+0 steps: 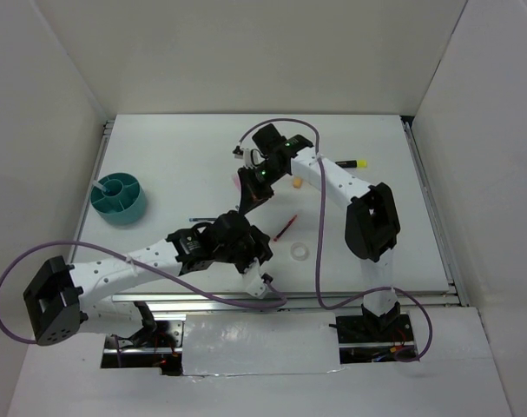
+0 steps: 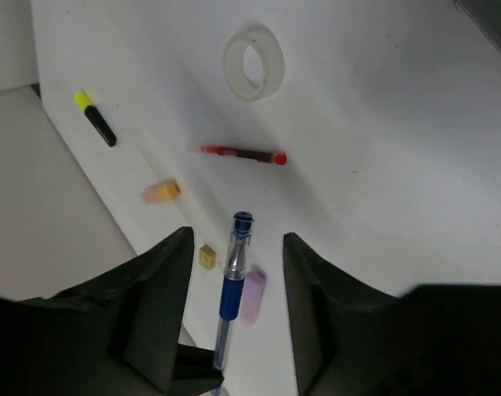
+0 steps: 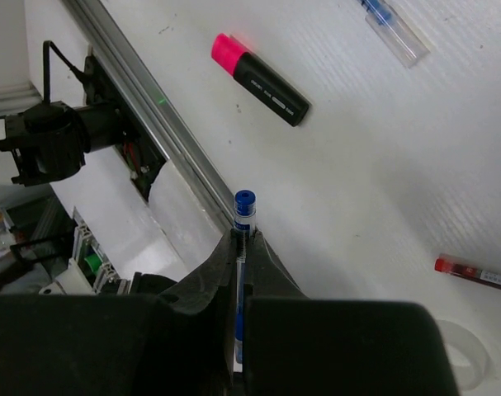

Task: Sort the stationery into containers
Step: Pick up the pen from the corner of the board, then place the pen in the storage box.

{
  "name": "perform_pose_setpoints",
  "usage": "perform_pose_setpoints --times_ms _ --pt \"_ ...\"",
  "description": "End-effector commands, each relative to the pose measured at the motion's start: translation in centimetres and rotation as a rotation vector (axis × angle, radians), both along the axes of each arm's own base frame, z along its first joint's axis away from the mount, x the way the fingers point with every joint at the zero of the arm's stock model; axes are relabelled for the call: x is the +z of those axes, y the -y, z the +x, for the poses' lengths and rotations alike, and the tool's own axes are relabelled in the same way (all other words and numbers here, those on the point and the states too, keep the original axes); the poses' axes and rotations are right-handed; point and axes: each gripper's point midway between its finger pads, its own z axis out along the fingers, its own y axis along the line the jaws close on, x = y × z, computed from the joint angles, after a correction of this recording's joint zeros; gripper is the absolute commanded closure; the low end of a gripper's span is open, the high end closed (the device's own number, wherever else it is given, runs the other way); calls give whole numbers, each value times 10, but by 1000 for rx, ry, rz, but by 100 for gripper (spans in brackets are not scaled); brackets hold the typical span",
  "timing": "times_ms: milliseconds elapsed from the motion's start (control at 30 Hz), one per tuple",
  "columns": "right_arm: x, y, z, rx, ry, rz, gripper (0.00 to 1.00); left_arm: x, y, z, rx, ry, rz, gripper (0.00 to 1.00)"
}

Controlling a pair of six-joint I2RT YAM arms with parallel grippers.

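My left gripper (image 2: 236, 236) is open. A blue pen (image 2: 232, 280) lies lengthwise between its jaws and touches neither, beside a pale pink piece (image 2: 252, 294). Beyond lie a tan eraser (image 2: 207, 256), an orange eraser (image 2: 162, 191), a red pen (image 2: 243, 154), a black-yellow marker (image 2: 95, 120) and a tape ring (image 2: 252, 64). My right gripper (image 3: 242, 234) is shut on the same blue pen (image 3: 245, 206), whose cap sticks out past the fingertips. Under it lie a pink marker (image 3: 258, 78) and a second blue pen (image 3: 394, 25). The teal cup (image 1: 118, 198) stands at the table's left.
The metal rail (image 3: 143, 91) of the table's near edge runs under the right gripper, with wiring and a clamp (image 3: 48, 140) beyond it. White walls close the table (image 1: 185, 148) in on three sides. Both arms reach over its middle.
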Motion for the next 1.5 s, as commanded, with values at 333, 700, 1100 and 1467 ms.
perform_pose_setpoints --times_ms 333,700,1100,1467 --pt "29 -6 -13 18 27 45 100 -16 11 -3 21 11 78 75" --pt "37 20 12 -55 69 41 22 31 9 -36 86 -19 -71 100" --pt "59 146 125 -407 326 -37 15 234 -17 27 594 -677 -907 100" --pt "49 160 119 -421 313 -50 15 238 -304 201 1137 -572 -1380 100"
